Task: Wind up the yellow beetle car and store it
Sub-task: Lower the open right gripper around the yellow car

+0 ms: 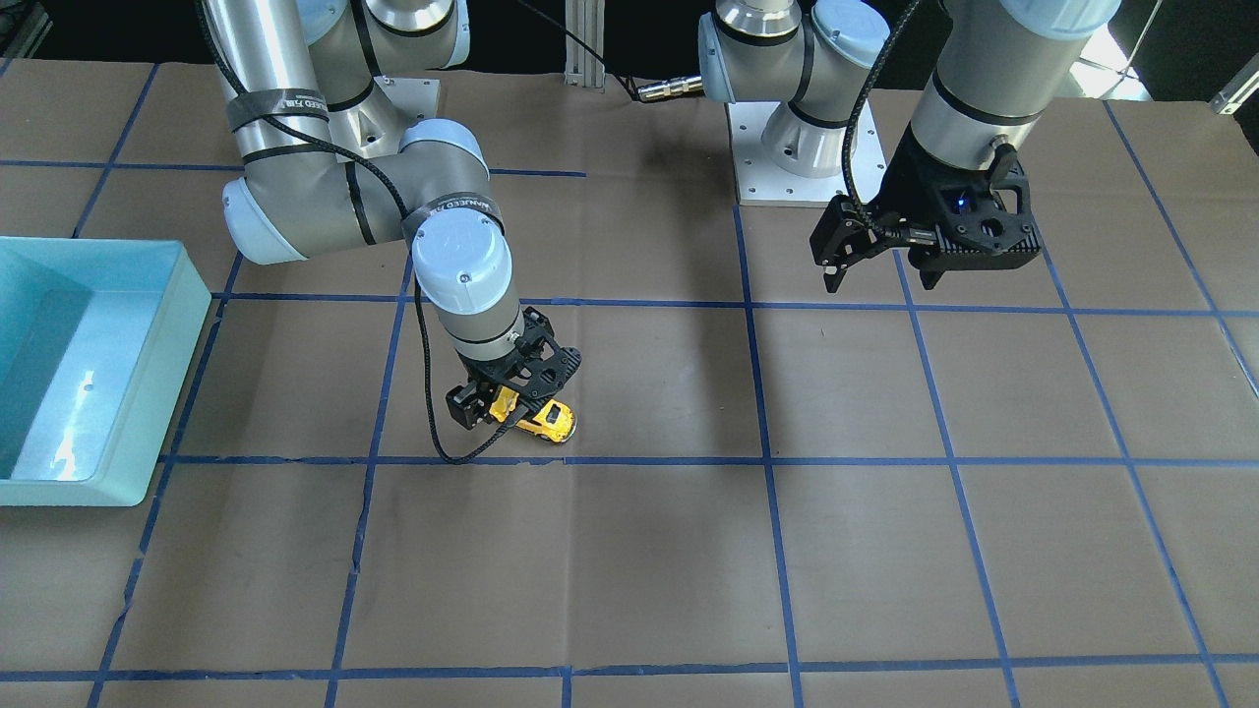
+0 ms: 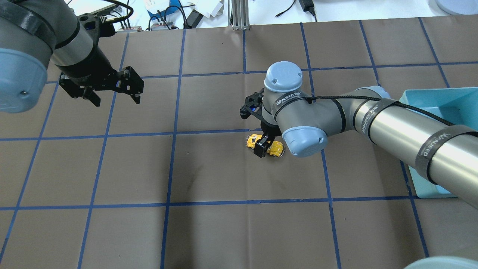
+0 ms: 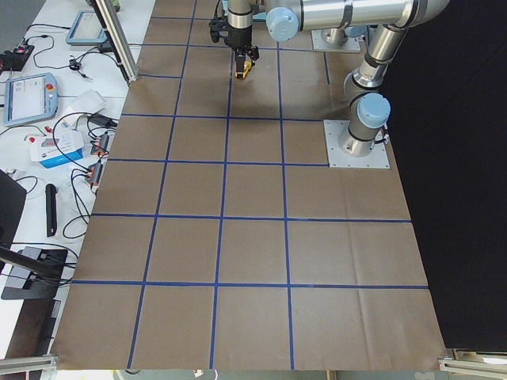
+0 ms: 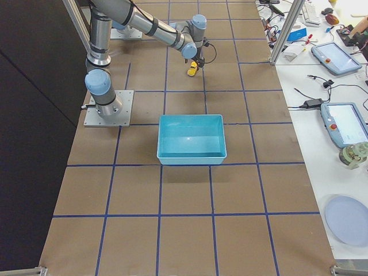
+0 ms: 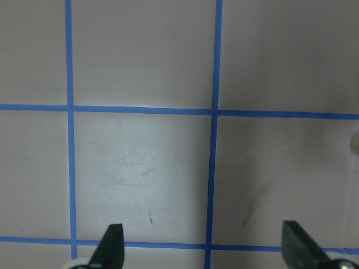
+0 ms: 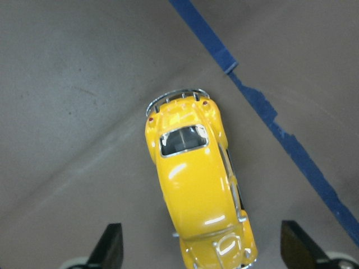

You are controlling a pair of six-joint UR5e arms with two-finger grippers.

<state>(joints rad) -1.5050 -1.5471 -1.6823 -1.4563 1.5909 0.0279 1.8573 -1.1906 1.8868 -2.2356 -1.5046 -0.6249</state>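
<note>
Yellow beetle car (image 6: 196, 196) stands on its wheels on the brown-paper worktop (image 1: 639, 570), between the spread fingers of the right end effector (image 6: 203, 249) — not gripped. Left end effector (image 1: 880, 280) hangs open, well apart. Winding and storing in the teal bin (image 1: 187, 324) — both seem left to do.

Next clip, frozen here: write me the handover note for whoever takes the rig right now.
Right end effector: open, low over the table, fingers either side of the car, not touching it.
Left end effector: open, holding nothing, hovering above the table.
Car: on its wheels, outside the teal bin.
Done: right arm lined up for a grasp; whether the car is wound cannot be told.
To do: grip the car, wind it if needed, store it, probably in the bin.
</note>
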